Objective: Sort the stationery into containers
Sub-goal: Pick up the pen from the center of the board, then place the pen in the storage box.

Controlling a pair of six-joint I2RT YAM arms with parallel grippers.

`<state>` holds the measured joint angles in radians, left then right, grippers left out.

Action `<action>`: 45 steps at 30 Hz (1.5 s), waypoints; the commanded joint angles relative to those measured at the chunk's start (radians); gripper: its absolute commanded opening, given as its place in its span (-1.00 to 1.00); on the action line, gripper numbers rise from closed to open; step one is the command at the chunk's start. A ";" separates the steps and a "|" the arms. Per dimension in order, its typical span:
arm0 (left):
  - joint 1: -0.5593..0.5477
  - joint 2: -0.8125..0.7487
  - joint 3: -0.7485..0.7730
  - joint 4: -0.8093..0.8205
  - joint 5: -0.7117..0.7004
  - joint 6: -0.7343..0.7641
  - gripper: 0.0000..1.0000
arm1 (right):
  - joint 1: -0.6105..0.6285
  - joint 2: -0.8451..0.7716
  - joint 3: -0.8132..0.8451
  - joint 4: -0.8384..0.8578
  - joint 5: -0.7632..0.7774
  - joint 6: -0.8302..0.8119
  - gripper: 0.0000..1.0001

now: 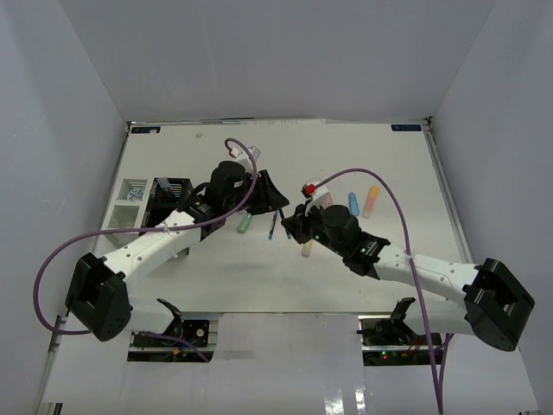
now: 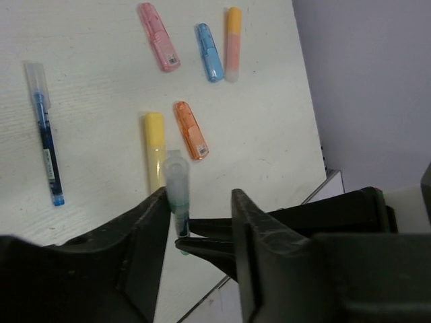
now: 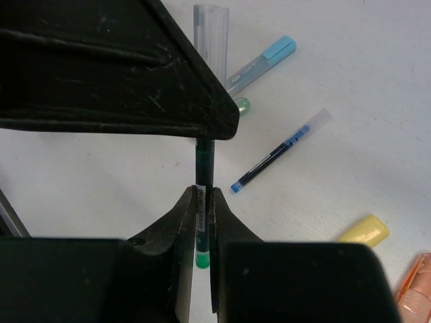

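Over the table [image 1: 406, 173], R pincer [image 3: 202, 202] clamps green pen [image 3: 204, 161], L pincer [image 2: 200, 198] half-spread round it.

The top camera hangs high behind the arms, looking down over the whole tabletop [image 1: 346, 156]. Each wrist camera peers close past its own jaws. Both wrist views catch the green pen [image 3: 204, 165], blue pen [image 3: 279, 151] and yellow marker [image 3: 363, 231].

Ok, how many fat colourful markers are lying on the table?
6. Pink, blue and orange-pink lie side by side on the right; yellow and orange closer to the robot; green left of the blue pen. The arms may hide more.
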<state>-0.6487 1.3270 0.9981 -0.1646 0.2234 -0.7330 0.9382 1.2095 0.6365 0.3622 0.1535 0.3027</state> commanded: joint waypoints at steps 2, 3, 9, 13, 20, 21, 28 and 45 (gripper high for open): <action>-0.019 0.000 0.048 0.010 -0.039 0.009 -0.27 | 0.005 -0.036 -0.015 0.081 0.004 -0.019 -0.85; -0.019 0.000 0.050 0.008 -0.041 0.009 -0.37 | 0.005 -0.041 -0.021 0.090 0.004 -0.019 -0.85; -0.023 0.001 0.053 0.007 -0.047 0.014 -0.90 | 0.005 -0.042 -0.026 0.095 0.014 -0.020 -0.77; -0.025 -0.008 0.053 -0.003 -0.087 0.032 -0.98 | 0.005 -0.050 -0.029 0.084 0.015 -0.019 -0.40; -0.022 -0.031 0.100 -0.082 -0.310 0.136 -1.00 | 0.002 -0.105 -0.014 -0.038 0.055 -0.062 0.59; -0.023 -0.031 0.111 -0.111 -0.344 0.153 -1.00 | 0.002 -0.116 -0.015 -0.054 0.063 -0.071 0.78; 0.033 -0.055 0.223 -0.271 -0.673 0.300 -1.00 | 0.001 -0.280 -0.029 -0.224 0.174 -0.117 0.80; 0.526 -0.049 0.159 -0.182 -0.645 0.423 -1.00 | -0.001 -0.660 -0.172 -0.436 0.330 -0.140 0.80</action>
<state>-0.1604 1.2644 1.1824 -0.3737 -0.4488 -0.3256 0.9371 0.5777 0.4782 -0.0544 0.4362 0.1749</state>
